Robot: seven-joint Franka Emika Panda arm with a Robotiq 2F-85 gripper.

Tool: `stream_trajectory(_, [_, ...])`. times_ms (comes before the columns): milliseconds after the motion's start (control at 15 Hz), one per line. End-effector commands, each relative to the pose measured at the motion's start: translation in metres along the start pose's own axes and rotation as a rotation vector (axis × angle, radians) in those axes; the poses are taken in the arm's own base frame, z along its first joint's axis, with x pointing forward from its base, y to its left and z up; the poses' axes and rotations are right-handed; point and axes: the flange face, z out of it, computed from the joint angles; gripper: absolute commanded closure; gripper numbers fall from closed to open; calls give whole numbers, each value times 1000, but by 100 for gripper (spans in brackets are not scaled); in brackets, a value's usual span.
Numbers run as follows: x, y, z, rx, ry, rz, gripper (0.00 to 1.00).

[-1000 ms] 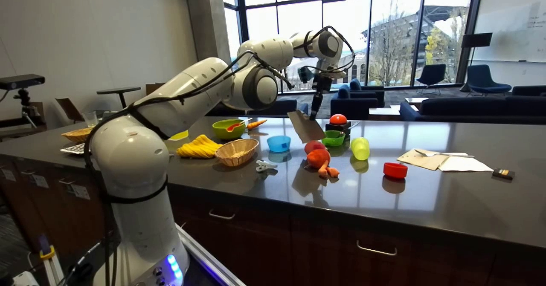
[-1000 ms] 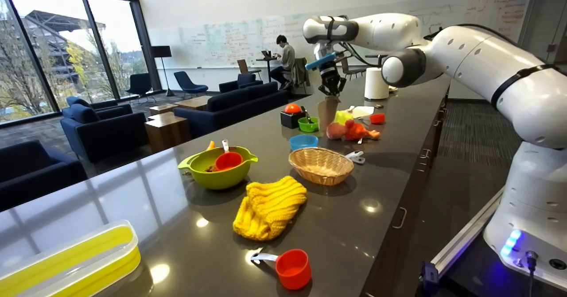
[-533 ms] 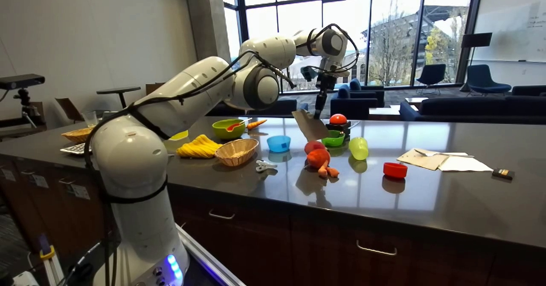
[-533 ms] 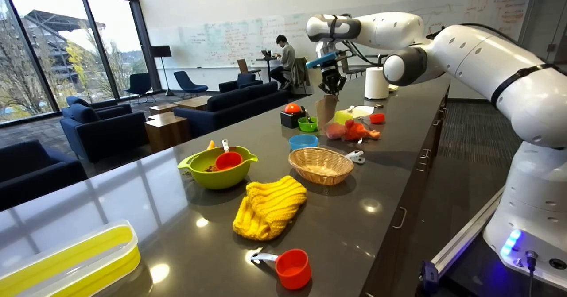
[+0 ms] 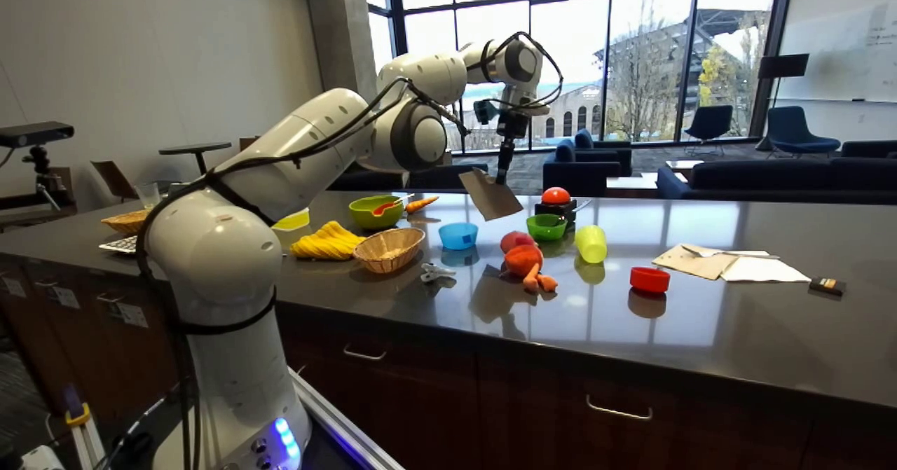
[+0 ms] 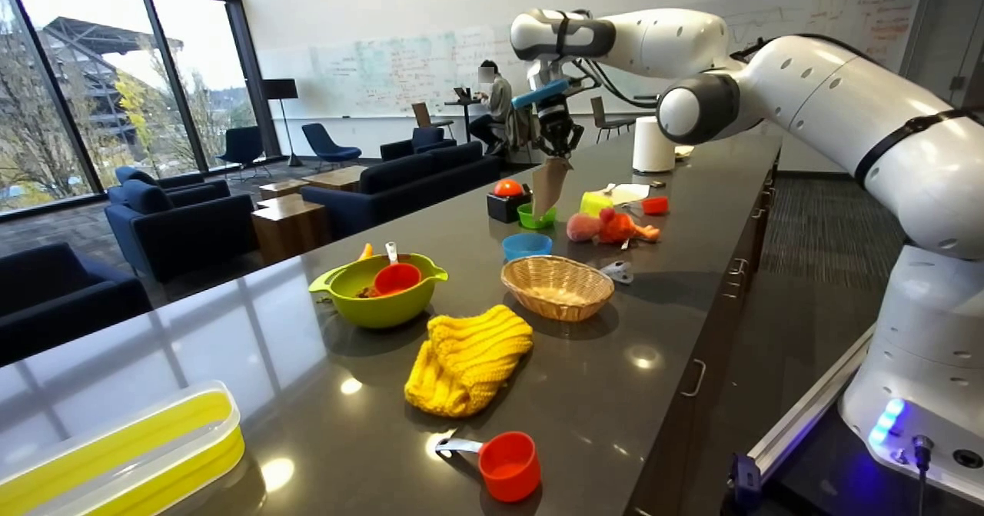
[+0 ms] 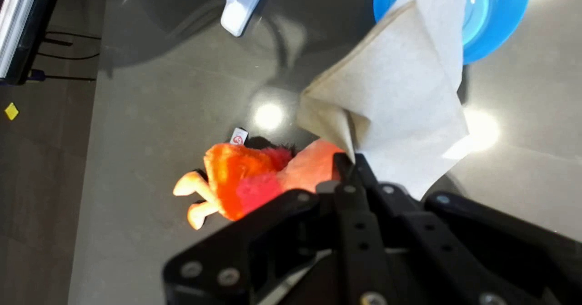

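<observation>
Here, a brown napkin (image 5: pixel 491 197) hangs in midair over the counter (image 5: pixel 771 337) near the blue bowl (image 5: pixel 458 237), well apart from the drawer-side edge (image 5: pixel 532 348). The hand (image 7: pixel 349 159) pinches its top; the long axis slants downward. The wicker basket (image 5: pixel 387 254) sits on one side of that bowl, the green bowl (image 5: pixel 544 232) and plush toy (image 5: pixel 523 261) on the other.

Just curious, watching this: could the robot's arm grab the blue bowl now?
Probably not: its gripper is shut on a tan folded sheet, which partly hides the blue bowl in the wrist view.
</observation>
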Motion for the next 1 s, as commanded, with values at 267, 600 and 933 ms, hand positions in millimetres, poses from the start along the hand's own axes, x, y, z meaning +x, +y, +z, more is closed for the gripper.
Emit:
stream_trajectory(267, [-31,2,-14,-87,72,-171,100])
stream_trajectory(600, [-15,10,-12,-125,104,-176,100])
stream_trajectory(933, [5,25,-18,-108,102,-107,100])
